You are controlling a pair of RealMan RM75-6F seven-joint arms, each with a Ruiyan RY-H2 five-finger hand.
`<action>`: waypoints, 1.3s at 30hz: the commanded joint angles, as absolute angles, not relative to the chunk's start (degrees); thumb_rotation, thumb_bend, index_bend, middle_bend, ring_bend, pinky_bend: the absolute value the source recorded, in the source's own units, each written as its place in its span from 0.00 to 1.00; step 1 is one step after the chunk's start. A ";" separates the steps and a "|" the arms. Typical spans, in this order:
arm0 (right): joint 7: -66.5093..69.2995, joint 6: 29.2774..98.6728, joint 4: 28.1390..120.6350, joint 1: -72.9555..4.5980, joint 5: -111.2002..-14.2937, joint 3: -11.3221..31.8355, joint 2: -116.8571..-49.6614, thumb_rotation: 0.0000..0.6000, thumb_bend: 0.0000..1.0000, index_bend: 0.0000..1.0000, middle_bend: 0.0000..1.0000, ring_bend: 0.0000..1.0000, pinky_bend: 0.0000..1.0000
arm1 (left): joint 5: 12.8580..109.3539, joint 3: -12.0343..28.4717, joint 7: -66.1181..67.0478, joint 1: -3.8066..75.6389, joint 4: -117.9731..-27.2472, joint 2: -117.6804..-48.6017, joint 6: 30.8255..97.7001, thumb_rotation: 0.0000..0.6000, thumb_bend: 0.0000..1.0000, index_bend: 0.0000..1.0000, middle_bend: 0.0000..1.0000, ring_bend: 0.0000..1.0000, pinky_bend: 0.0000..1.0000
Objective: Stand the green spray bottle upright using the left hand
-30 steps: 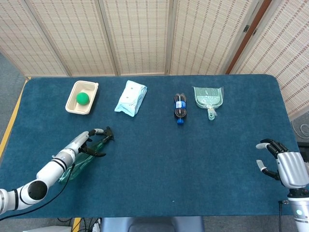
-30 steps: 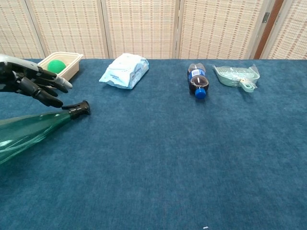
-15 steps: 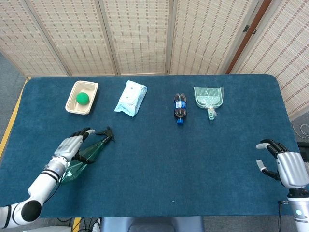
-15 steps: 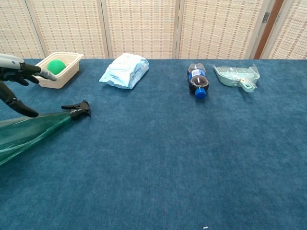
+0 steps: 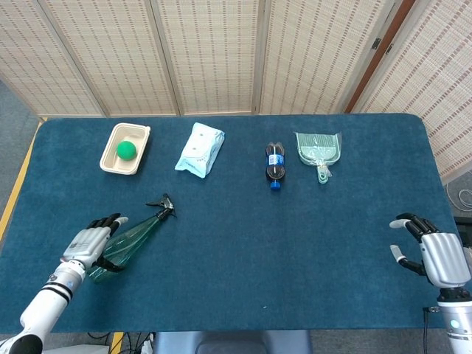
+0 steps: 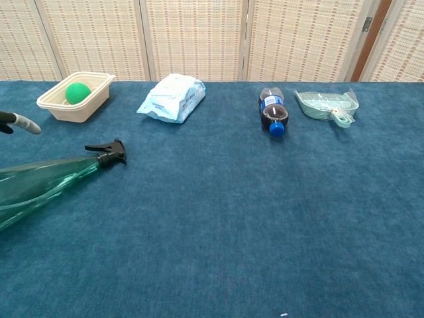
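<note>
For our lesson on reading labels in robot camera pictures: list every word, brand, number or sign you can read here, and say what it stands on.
No text can be read in either view.
Dark drink bottle: blue label, print too small and blurred to read.
Wipes packet: pale blue printing, blurred, unreadable.
Green spray bottle: no label visible.
Dustpan, tray and green ball: no markings seen.

A translucent green spray bottle [image 5: 131,237] with a black nozzle lies on the dark blue table [image 5: 243,243].
</note>
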State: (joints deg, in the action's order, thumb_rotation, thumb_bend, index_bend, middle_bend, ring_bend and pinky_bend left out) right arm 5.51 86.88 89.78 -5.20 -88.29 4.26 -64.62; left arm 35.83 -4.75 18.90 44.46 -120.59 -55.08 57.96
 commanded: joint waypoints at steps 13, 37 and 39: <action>5.08 86.33 90.16 -5.20 -88.01 4.06 -64.52 1.00 0.24 0.42 0.36 0.38 0.81 | 37.74 -6.82 22.51 40.77 -119.59 -57.77 59.86 1.00 0.00 0.00 0.00 0.00 0.00; 4.74 85.00 90.58 -5.39 -87.40 3.80 -64.21 1.00 0.24 0.42 0.39 0.38 0.81 | 37.50 -6.70 29.09 35.94 -111.55 -61.94 65.91 1.00 0.00 0.00 0.00 0.00 0.00; 4.67 84.86 90.62 -5.45 -87.35 3.80 -64.18 1.00 0.24 0.42 0.39 0.38 0.81 | 37.12 -6.45 29.11 35.66 -110.56 -62.10 65.79 1.00 0.00 0.00 0.00 0.00 0.00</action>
